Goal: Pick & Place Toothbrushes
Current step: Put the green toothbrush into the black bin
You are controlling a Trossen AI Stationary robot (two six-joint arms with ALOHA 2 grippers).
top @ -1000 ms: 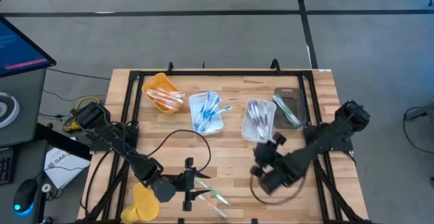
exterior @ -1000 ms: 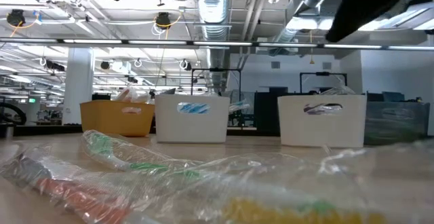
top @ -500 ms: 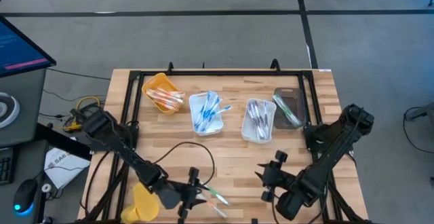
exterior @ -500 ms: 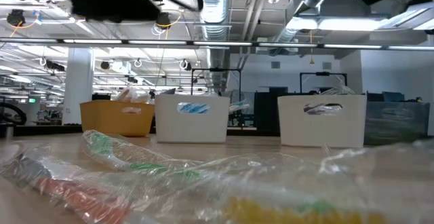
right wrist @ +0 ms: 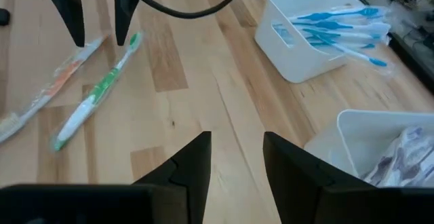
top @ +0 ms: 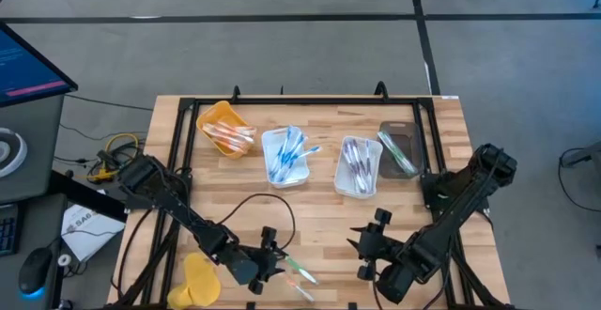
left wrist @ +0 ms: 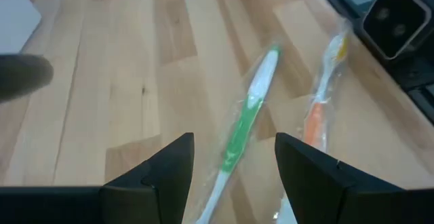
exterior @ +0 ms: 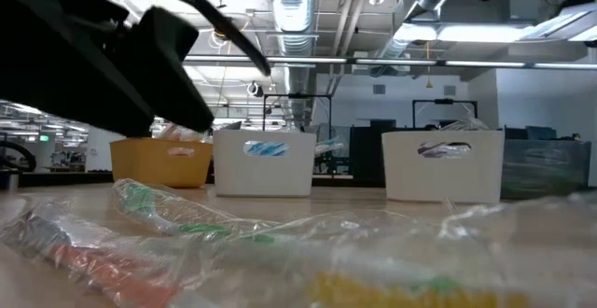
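At the table's near edge, the left gripper point(top: 272, 261) is held low with its two dark fingers point(left wrist: 163, 176) spread apart around the handle of a green-and-white toothbrush in a clear plastic wrapper point(left wrist: 245, 119), nothing being clamped. An orange-and-white wrapped toothbrush point(left wrist: 319, 105) is seen just beside it. The right gripper point(top: 368, 254) is poised nearby over bare wood point(right wrist: 224, 81), its fingers parted and empty. Farther back, a row is formed by a yellow tray with orange brushes point(top: 223, 128), a white tray of blue brushes point(top: 286, 155), a white tray of grey brushes point(top: 359, 165) and a dark tray point(top: 399, 147).
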